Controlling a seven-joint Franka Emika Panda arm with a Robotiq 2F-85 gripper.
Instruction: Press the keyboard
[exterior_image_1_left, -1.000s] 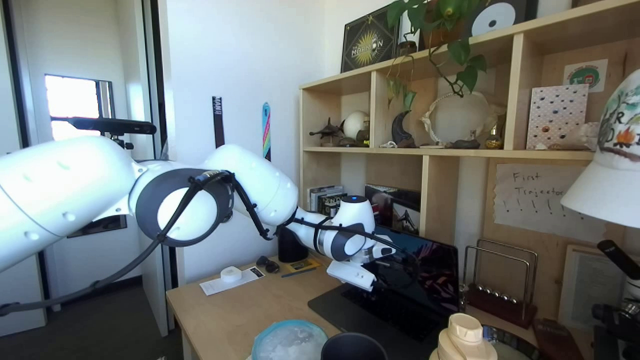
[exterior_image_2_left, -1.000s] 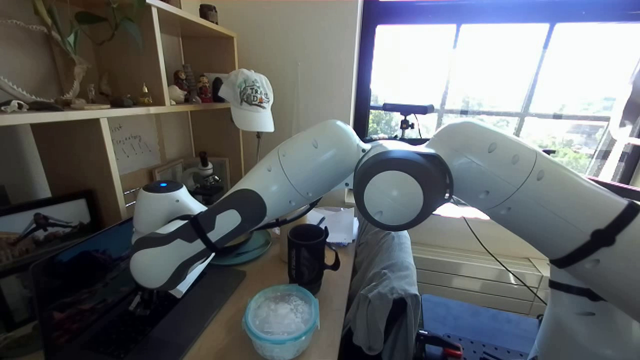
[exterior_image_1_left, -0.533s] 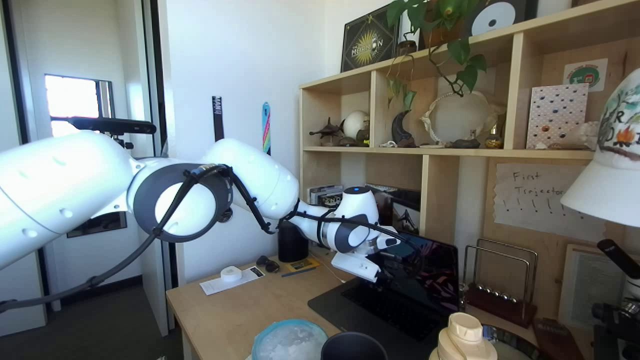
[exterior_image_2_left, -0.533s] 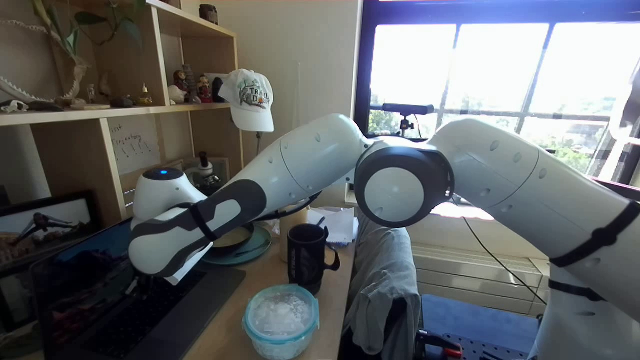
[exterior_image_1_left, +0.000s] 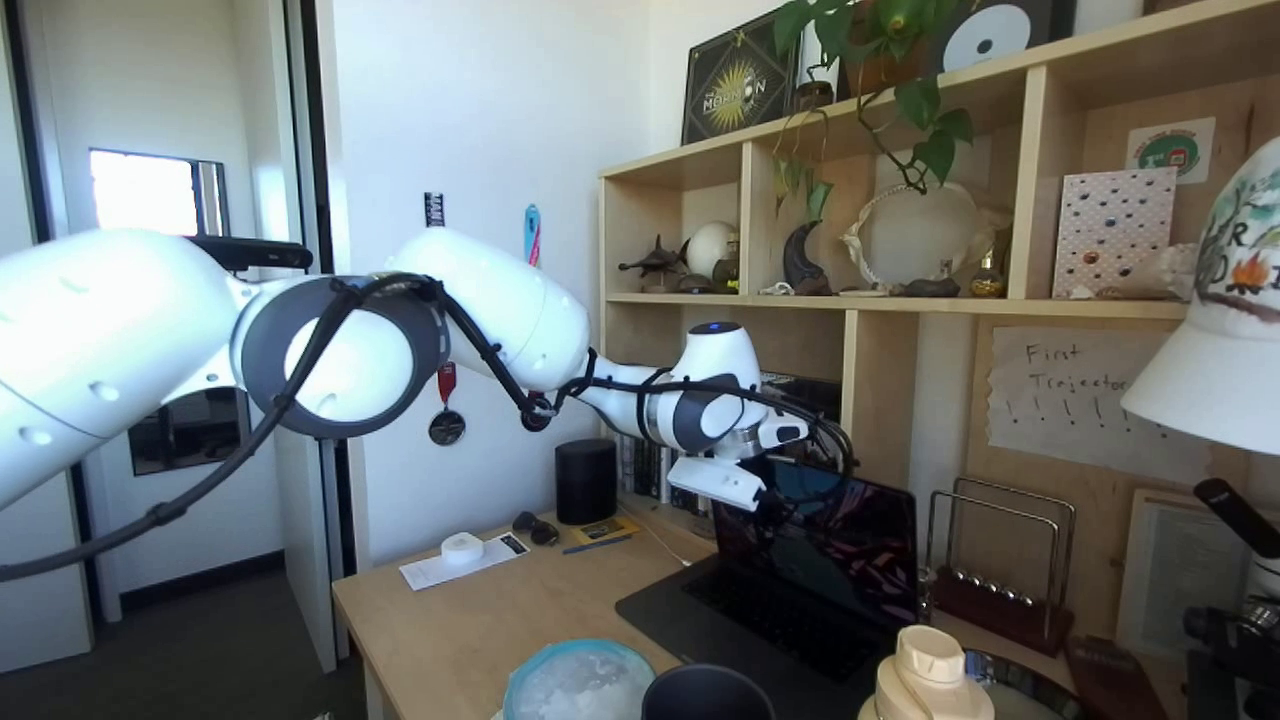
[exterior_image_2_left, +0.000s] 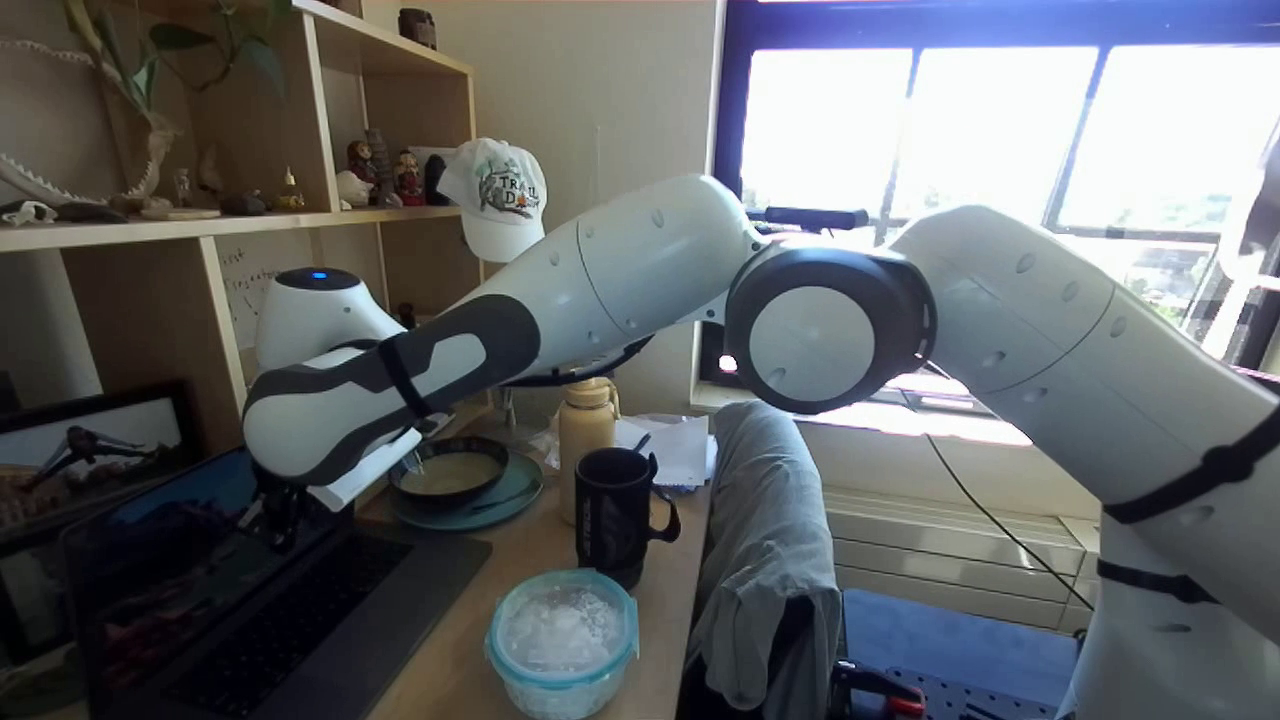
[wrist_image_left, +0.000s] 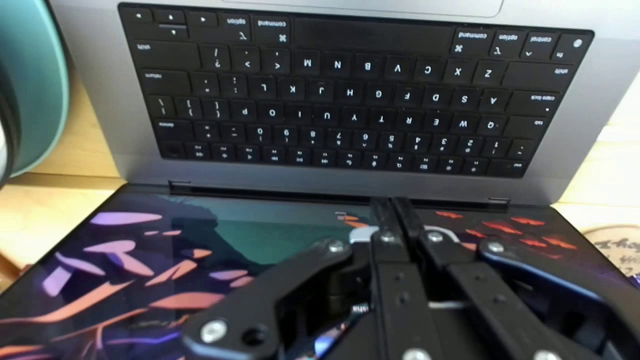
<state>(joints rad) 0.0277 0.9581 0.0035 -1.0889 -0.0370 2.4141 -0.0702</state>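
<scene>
The keyboard is the black key area of an open laptop. It shows whole and upside down in the wrist view (wrist_image_left: 345, 95), and partly in both exterior views (exterior_image_1_left: 780, 620) (exterior_image_2_left: 290, 630). The laptop screen (wrist_image_left: 280, 235) stands behind it. My gripper (wrist_image_left: 391, 201) has its two black fingers together with nothing between them. In the wrist view the tips overlap the laptop's hinge line. In both exterior views the gripper (exterior_image_1_left: 766, 515) (exterior_image_2_left: 272, 530) is in the air above the keyboard, close in front of the screen, apart from the keys.
A lidded glass container (exterior_image_2_left: 562, 640), black mug (exterior_image_2_left: 612, 515), tan bottle (exterior_image_2_left: 586, 430) and a bowl (exterior_image_2_left: 452, 475) on a teal plate stand beside the laptop. A Newton's cradle (exterior_image_1_left: 1000, 590) and shelf (exterior_image_1_left: 850, 300) are behind. A black cylinder (exterior_image_1_left: 586, 482) stands at the desk's far end.
My gripper and arm have risen from low over the keys to well above the keyboard. More of the keyboard and the bowl is uncovered. The laptop has not moved.
</scene>
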